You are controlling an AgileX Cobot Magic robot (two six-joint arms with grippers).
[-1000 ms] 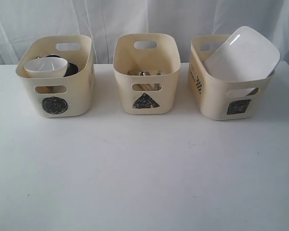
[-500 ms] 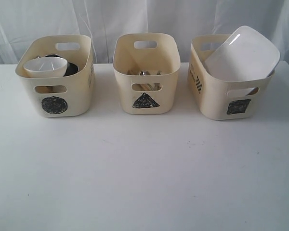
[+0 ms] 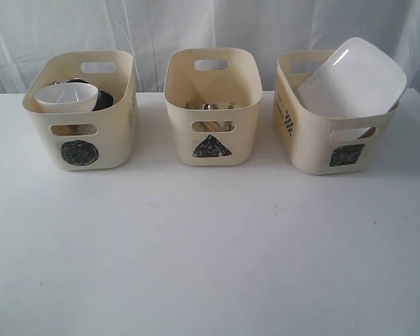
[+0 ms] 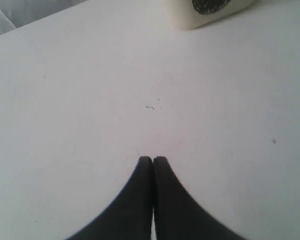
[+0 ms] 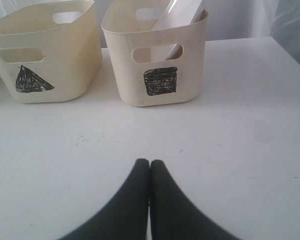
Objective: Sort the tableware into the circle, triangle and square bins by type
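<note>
Tubs three, bowl one, plate one; left tool, right tool tips together, empty.

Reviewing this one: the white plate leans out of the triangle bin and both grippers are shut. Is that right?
One slip: the white plate leans out of the square bin, not the triangle bin, as the exterior view shows. The left gripper and right gripper are indeed shut.

Bowl: circle bin; cutlery, seemingly: triangle bin; plate tilted: square bin.
</note>
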